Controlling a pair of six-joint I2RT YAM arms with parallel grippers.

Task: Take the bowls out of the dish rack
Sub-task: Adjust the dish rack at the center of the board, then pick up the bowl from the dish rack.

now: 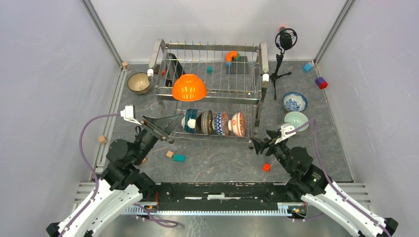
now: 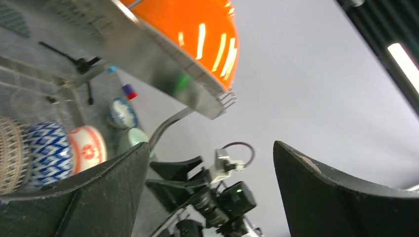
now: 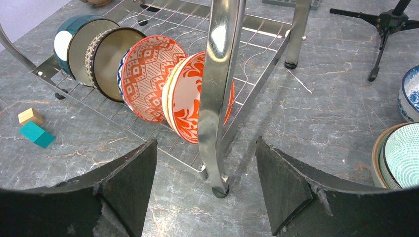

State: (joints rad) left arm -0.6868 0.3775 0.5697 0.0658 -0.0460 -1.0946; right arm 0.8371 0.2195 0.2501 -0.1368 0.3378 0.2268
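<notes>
An orange bowl [image 1: 189,88] sits upside down on the upper tier of the steel dish rack [image 1: 232,98], while a row of patterned bowls [image 1: 221,123] stands on edge on the lower tier. The left claw [image 1: 175,129], spread wide, hovers at the rack's near-left corner above the tabletop [image 1: 222,158]; the right claw [image 1: 261,140], also spread, faces its near-right leg.

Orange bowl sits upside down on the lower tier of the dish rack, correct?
Not quite. The orange bowl is upside down, but it sits on the upper tier of the dish rack, not the lower one. The lower tier holds the row of bowls standing on edge. The top external view shows this.
</notes>
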